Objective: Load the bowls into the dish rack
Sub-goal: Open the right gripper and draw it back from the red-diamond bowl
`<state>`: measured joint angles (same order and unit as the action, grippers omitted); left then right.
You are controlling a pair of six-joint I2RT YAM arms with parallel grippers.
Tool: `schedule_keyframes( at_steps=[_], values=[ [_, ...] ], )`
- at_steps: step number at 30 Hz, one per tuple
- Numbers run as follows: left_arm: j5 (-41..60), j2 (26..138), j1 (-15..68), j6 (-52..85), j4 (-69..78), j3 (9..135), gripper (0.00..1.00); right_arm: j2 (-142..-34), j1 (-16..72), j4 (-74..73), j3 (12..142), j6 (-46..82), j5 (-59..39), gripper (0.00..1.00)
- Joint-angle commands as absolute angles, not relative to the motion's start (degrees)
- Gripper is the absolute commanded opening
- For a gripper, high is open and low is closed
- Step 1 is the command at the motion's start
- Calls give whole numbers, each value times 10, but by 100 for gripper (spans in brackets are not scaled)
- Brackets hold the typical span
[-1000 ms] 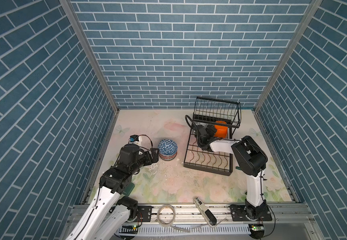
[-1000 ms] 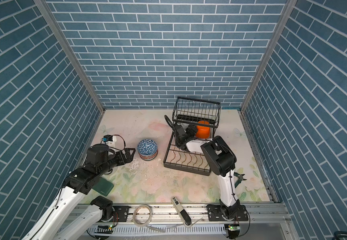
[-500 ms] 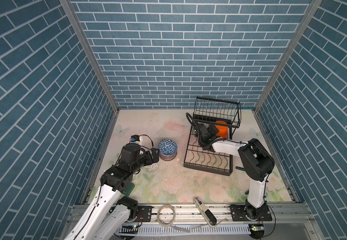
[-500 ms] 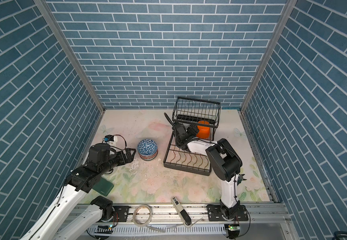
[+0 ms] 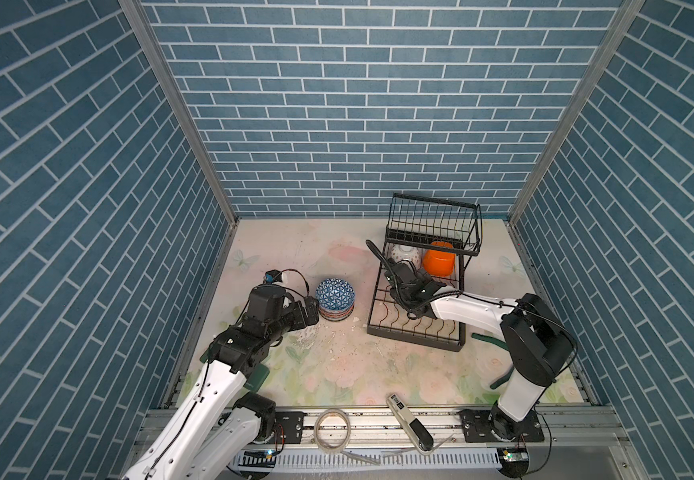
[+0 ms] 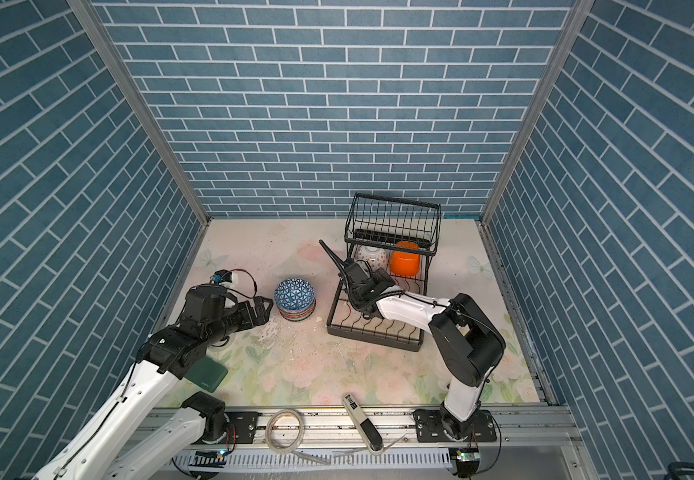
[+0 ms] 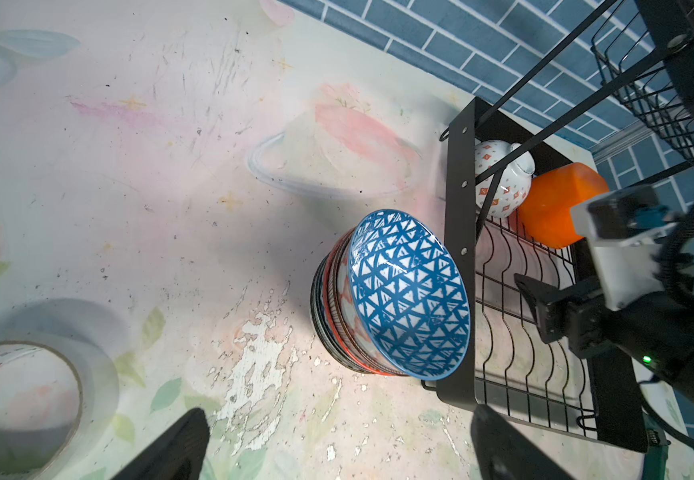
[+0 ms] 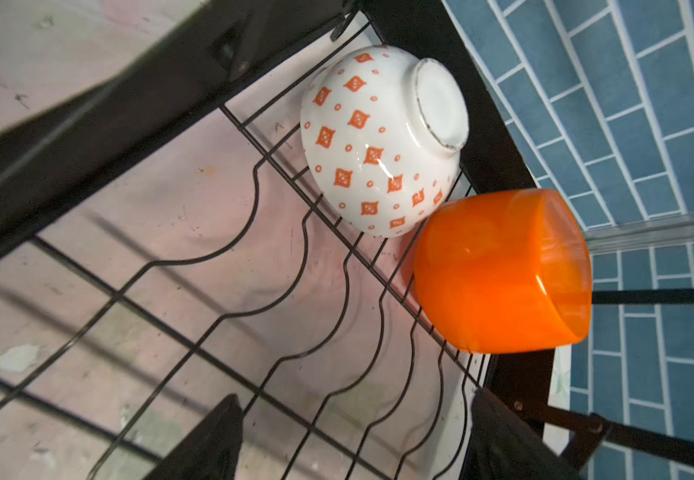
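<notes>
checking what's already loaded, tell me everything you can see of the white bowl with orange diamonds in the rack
The white bowl is small, round and glossy, ceramic by its look, dotted with orange diamonds and tiny rings. It lies tipped over, its bare foot ring facing up and back, the opening hidden. It rests on the lower wires of the dish rack, in a far corner beneath its upper basket, its side against the orange bowl.

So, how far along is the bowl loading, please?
Done: the white patterned bowl and orange plastic bowl sit in the dish rack. In hand: nothing; the right gripper is open over the rack, the left gripper open beside the stack of bowls. Left: that whole stack.
</notes>
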<state>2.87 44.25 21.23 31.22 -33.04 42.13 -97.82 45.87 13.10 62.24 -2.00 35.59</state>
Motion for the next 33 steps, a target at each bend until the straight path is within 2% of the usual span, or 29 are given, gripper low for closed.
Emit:
schedule_keyframes(
  at_steps=[1,8,16,24,33],
  values=[
    [23,443,207,311,-341,430,100,-926,461,202,610,81,312,86],
    [15,465,207,317,-360,440,100,-855,461,288,608,145,217,85],
    [10,523,207,310,-382,479,100,-771,461,322,600,192,70,82],
    [-22,610,211,305,-426,543,93,-720,461,316,594,233,54,82],
    [-44,672,224,287,-445,587,83,-734,461,307,577,241,74,81]
  ],
)
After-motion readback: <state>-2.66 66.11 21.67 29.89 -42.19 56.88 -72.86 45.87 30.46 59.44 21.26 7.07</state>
